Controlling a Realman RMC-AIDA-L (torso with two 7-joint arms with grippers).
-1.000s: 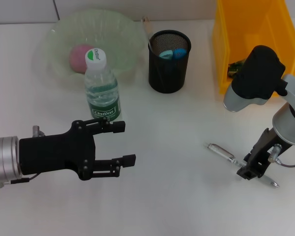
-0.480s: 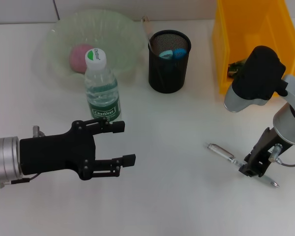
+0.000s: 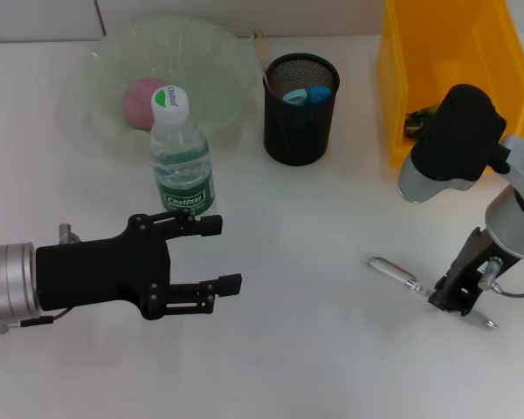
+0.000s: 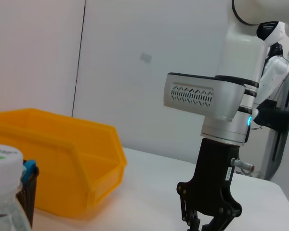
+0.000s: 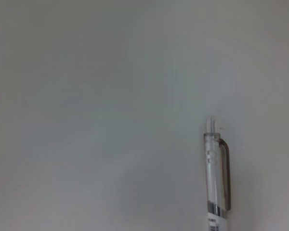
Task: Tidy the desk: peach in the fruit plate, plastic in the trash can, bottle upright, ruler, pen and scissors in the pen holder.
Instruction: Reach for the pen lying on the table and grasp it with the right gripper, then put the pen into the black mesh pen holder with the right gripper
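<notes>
Spread wide and holding nothing, the black fingers of the left gripper hang over the near left of the white desk, just on the near side of the bottle. The right gripper is down at the near right with its fingers closing around the middle of the pen, which lies slanted on the desk; the clip end pokes out to the left and the metal tip to the right, the middle hidden by the fingers. In the right wrist view the pen is a clear plastic barrel with a darker clip, cut off at the frame edge.

The bottle stands upright: clear ribbed plastic, green label, white cap with a green mark. Behind it, at the far left, sits the fruit plate, a pale translucent bowl with a wavy rim, and the pink round peach lies inside, partly covered by the bottle cap.

Right of the plate is the pen holder, a black mesh cylinder. It holds blue handles and a pale flat strip leaning out over its far left rim; what these are is hard to make out. At the far right the trash can, a yellow plastic bin, holds something dark and crumpled, mostly hidden by the right arm.
</notes>
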